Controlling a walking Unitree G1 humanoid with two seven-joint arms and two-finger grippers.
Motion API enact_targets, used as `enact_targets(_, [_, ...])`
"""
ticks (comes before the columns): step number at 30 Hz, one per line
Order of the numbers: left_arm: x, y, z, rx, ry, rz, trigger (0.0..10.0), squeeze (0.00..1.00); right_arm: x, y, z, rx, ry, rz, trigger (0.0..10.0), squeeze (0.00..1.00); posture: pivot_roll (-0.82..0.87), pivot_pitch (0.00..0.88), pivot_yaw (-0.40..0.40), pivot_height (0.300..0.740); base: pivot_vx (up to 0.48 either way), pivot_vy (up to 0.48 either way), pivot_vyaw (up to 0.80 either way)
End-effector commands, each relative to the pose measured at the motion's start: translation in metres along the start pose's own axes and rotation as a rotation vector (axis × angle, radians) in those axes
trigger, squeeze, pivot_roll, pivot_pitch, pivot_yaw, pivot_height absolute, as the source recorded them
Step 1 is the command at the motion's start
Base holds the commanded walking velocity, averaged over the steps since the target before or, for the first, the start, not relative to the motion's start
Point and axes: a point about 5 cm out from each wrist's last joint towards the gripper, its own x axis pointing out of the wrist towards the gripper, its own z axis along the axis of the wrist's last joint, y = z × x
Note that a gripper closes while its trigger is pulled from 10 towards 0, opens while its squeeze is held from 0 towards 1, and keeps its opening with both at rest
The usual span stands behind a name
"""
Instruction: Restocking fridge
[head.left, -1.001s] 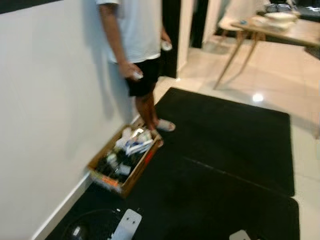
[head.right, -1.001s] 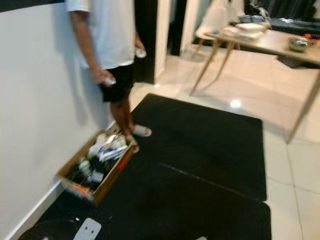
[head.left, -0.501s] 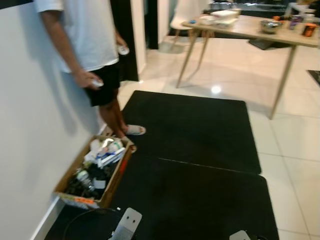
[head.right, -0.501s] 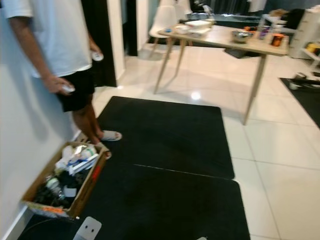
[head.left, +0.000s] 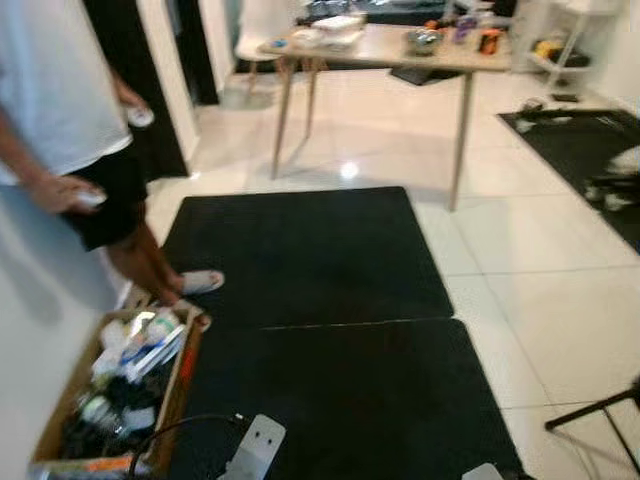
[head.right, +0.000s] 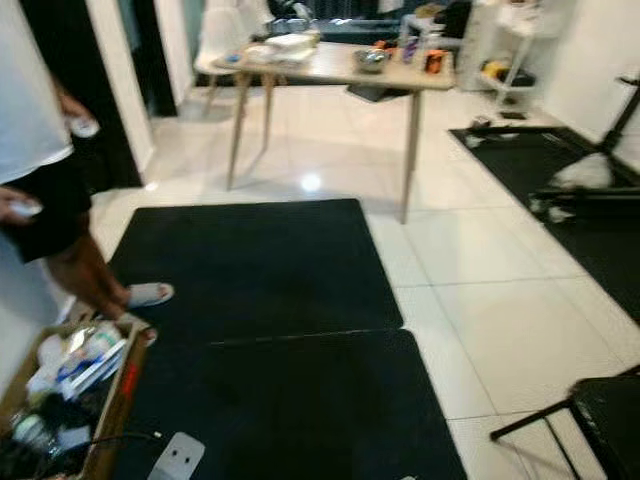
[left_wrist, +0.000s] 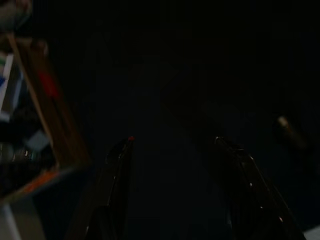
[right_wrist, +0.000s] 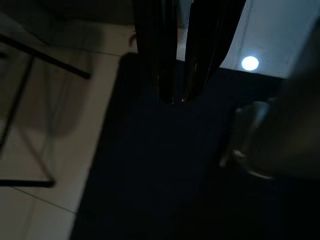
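An open cardboard box (head.left: 108, 398) full of packets and bottles sits on the floor at my lower left, against the white wall. In the left wrist view its brown side (left_wrist: 46, 117) lies beside my left gripper (left_wrist: 173, 140), which hangs open over the black mat with nothing between its fingers. My right gripper (right_wrist: 178, 100) hangs with its two fingers pressed together, shut and empty, above the mat's edge. The silver ends of both arms, left (head.left: 253, 446) and right (head.left: 481, 471), poke in at the bottom of the head view.
A person (head.left: 62, 120) in a white shirt and black shorts stands by the box, a small white thing in each hand. Two black mats (head.left: 300, 250) cover the tiled floor. A wooden table (head.left: 385, 45) stands behind; a black stand leg (head.left: 598, 408) is at the right.
The whole view has swung to the right: box, wall and person slid toward the left edge, and the table and the room's right side came into view. Both arms hang as before.
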Motion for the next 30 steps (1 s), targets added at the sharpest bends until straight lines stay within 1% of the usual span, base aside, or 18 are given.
enact_targets(1, [-0.004, -0.003, -0.011, 0.004, 0.038, -0.01, 10.0, 0.0, -0.001, 0.005, -0.004, 0.007, 0.016, 0.012, 10.0, 0.0, -0.07, 0.047, -0.005, 0.74, 0.0, 0.0, -0.75])
enact_targets(18, [-0.003, -0.002, -0.01, -0.01, 0.041, -0.001, 10.0, 0.0, 0.0, 0.004, -0.001, 0.007, 0.003, 0.01, 10.0, 0.0, -0.07, 0.048, -0.006, 0.74, 0.0, 0.0, -0.73])
enact_targets(19, [-0.003, -0.002, -0.01, -0.025, 0.038, 0.007, 10.0, 0.0, 0.0, 0.004, 0.0, 0.007, -0.005, 0.01, 10.0, 0.0, -0.07, 0.049, -0.005, 0.74, 0.0, 0.0, 0.0])
enact_targets(22, [-0.003, -0.001, -0.01, -0.034, 0.036, 0.01, 10.0, 0.0, 0.0, 0.004, 0.001, 0.007, -0.011, 0.01, 10.0, 0.0, -0.07, 0.049, -0.005, 0.74, 0.0, 0.0, 0.0])
enact_targets(23, [-0.003, 0.0, -0.009, -0.054, 0.036, 0.02, 10.0, 0.0, 0.001, 0.003, 0.006, 0.006, -0.033, 0.012, 10.0, 0.0, -0.07, 0.051, -0.004, 0.74, 0.0, 0.0, 0.0])
enact_targets(24, [-0.003, 0.0, -0.009, -0.054, 0.036, 0.02, 10.0, 0.0, 0.001, 0.003, 0.006, 0.006, -0.033, 0.012, 10.0, 0.0, -0.07, 0.051, -0.004, 0.74, 0.0, 0.0, 0.0])
enact_targets(26, [-0.003, 0.003, -0.009, -0.072, 0.036, 0.034, 10.0, 0.0, 0.002, 0.002, 0.013, 0.01, -0.07, 0.018, 10.0, 0.0, -0.07, 0.053, -0.003, 0.74, 0.0, 0.0, 0.0])
enact_targets(28, [-0.003, 0.003, -0.009, -0.072, 0.036, 0.034, 10.0, 0.0, 0.002, 0.002, 0.013, 0.01, -0.07, 0.018, 10.0, 0.0, -0.07, 0.053, -0.003, 0.74, 0.0, 0.0, 0.0])
enact_targets(30, [-0.003, 0.007, -0.009, -0.112, 0.04, 0.064, 10.0, 0.0, 0.004, 0.004, 0.027, 0.022, -0.126, 0.028, 10.0, 0.0, -0.07, 0.056, -0.002, 0.74, 0.0, 0.0, 0.0])
